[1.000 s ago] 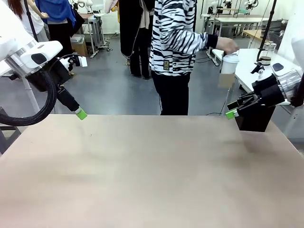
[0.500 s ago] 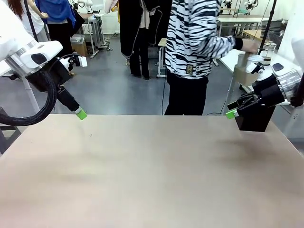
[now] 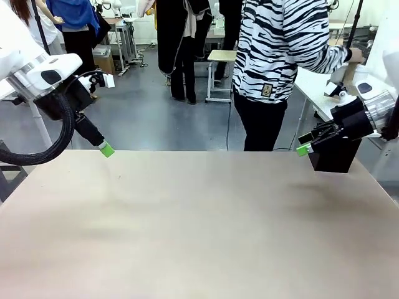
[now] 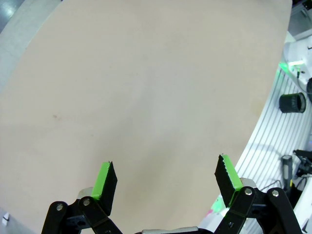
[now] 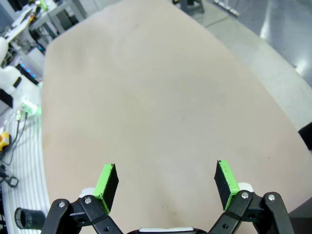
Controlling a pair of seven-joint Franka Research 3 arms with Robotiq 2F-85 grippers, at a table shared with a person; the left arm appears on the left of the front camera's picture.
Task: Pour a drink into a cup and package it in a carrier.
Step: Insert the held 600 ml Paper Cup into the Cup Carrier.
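Observation:
The drink, the cup and the carrier are out of view. My left gripper (image 3: 105,148) hangs open over the table's far left corner; in the left wrist view my left gripper (image 4: 165,173) has nothing between its green pads above the bare tan table (image 4: 146,73). My right gripper (image 3: 303,149) is open at the far right, just in front of a black box (image 3: 333,161). The right wrist view shows my right gripper (image 5: 165,178) spread wide over bare tabletop. A person (image 3: 283,43) in a zebra-striped top stands past the far edge, turned right, one hand (image 3: 355,55) stretched toward a white side table.
The tan table (image 3: 199,224) spreads out before both arms. The black box sits at its far right corner. A white side table (image 3: 315,84) stands beyond that corner. Other people (image 3: 75,18) and a stool (image 3: 221,59) are farther back.
The person has stepped to the right, carrying a white cup toward the side table until it no longer shows. Neither arm has moved.

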